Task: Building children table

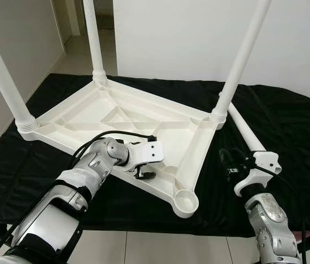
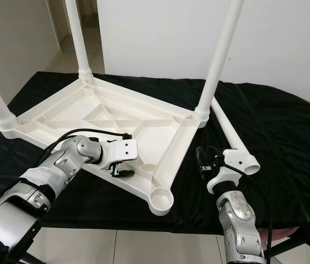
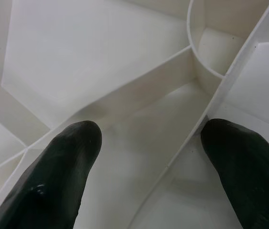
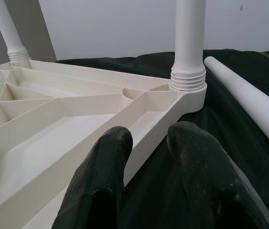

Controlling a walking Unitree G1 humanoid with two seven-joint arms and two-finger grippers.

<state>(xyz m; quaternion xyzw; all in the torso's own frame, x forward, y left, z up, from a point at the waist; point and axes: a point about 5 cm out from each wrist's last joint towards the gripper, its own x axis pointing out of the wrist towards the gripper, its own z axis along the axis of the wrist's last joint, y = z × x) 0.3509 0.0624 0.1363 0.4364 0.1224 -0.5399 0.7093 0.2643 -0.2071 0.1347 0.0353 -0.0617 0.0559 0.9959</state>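
Note:
The white table top (image 1: 88, 118) lies upside down on a black cloth (image 1: 292, 143). Three white legs stand screwed into its corners: one at the left (image 1: 0, 77), one at the back (image 1: 93, 38), one at the right (image 1: 243, 60). The near corner socket (image 1: 186, 201) is empty. A loose leg (image 1: 245, 129) lies on the cloth to the right of the table. My left gripper (image 1: 143, 173) is open inside the underside, its fingers straddling the ribs (image 3: 139, 100) near the front rim. My right gripper (image 1: 229, 165) hovers low over the cloth beside the right rim (image 4: 148, 119), open and holding nothing.
The cloth covers a low platform whose front edge drops to a tiled floor (image 1: 160, 247). A white wall (image 1: 171, 38) stands close behind the table, and a doorway (image 1: 72, 22) opens at the back left.

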